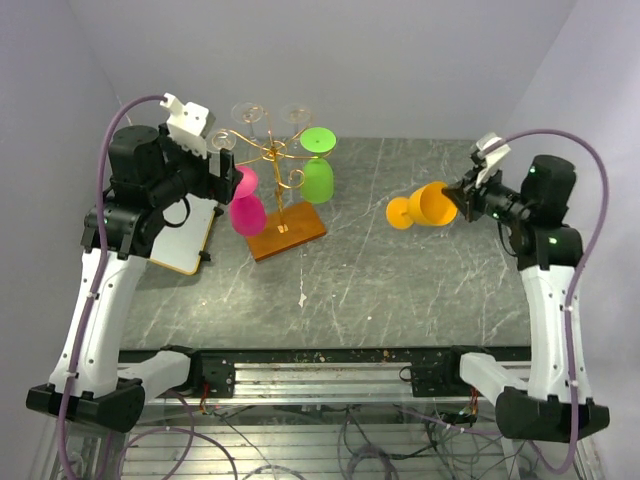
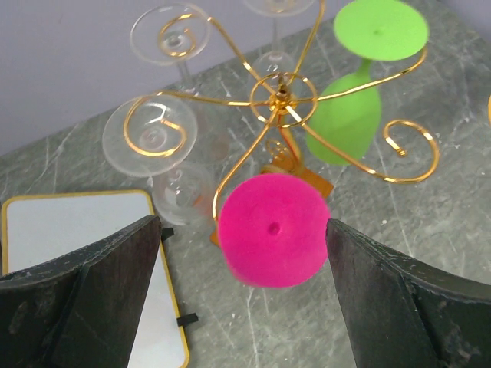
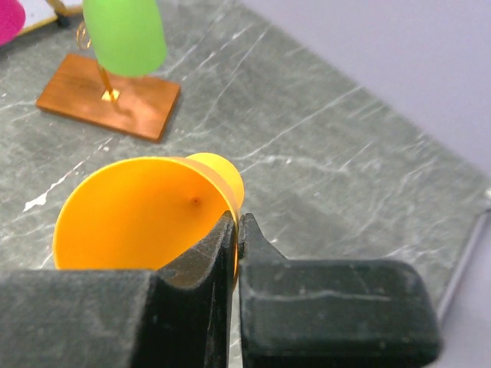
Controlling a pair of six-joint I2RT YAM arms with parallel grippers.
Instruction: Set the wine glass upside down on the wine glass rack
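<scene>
From the top: looking down from above and behind both arm bases (image 1: 85, 400), facing the far wall, standing well back and taking in the whole counter (image 1: 420, 290). From the left wrist: looking steeply down between the spread fingers (image 2: 92, 291) of the left hand (image 2: 243, 222), hovering close over the rack (image 2: 280, 100) and the pink glass (image 2: 284, 245). From the right wrist: aiming low and slantwise across the counter past the right hand (image 3: 236, 226), sitting right against the orange glass (image 3: 130, 215), catching the rack further off. Sharing among all three: rack, green glass (image 1: 318, 180), grey counter. Showing both hands together only from the top.
</scene>
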